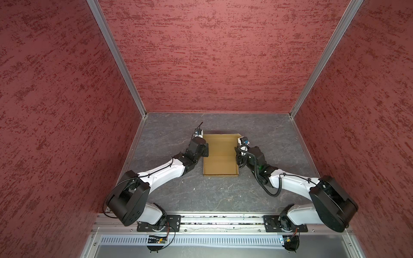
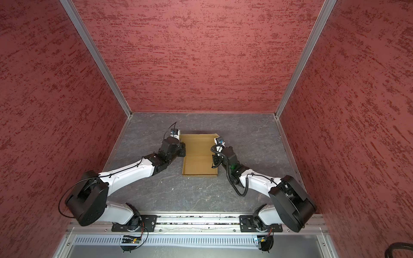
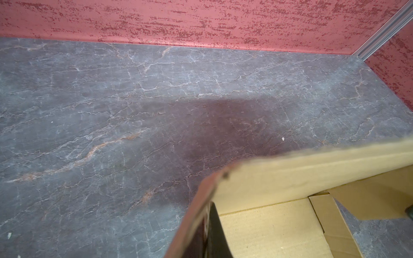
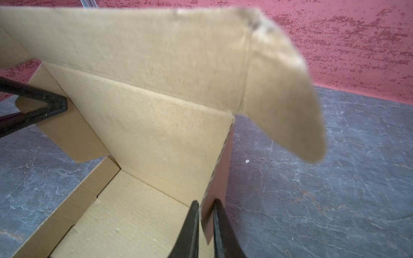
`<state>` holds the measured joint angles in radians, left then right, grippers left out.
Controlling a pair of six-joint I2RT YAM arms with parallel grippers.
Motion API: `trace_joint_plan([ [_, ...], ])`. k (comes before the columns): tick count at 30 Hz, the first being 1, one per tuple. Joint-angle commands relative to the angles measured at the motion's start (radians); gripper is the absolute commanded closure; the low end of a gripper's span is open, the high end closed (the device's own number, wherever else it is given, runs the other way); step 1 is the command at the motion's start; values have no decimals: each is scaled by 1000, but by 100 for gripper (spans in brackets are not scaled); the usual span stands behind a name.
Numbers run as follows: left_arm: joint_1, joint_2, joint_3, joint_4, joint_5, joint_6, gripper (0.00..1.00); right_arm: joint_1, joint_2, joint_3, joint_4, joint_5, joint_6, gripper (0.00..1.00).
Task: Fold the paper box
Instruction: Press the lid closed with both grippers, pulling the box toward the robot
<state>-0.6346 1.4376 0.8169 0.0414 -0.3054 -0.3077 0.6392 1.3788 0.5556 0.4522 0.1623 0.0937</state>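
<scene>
Both top views hide the grips. Wrist cameras show left hand (image 4: 63, 105) pinching the paper box (image 4: 156, 138), right hand (image 4: 206, 212) slightly spread astride its wall.

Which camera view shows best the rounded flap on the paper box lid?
The right wrist view: the rounded flap is large and close there. In both top views it is only a tiny corner. The left wrist view misses it.

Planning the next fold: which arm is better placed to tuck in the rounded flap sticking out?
Right, probably: the right pincer straddles a wall of the paper box beside that flap; the left pincer grips the opposite wall.
</scene>
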Motion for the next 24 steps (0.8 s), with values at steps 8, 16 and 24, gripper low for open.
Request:
trace_joint_plan([
  [8,-61,-26,-59,17,-42,-53,100,25,-49,-77,41,11,50,85],
  [16,-129,-31,-88,21,-136,-84,100,42,-59,-107,64,28,65,85],
  [24,-174,-31,-127,37,-207,-112,100,55,-70,-150,93,48,79,87],
])
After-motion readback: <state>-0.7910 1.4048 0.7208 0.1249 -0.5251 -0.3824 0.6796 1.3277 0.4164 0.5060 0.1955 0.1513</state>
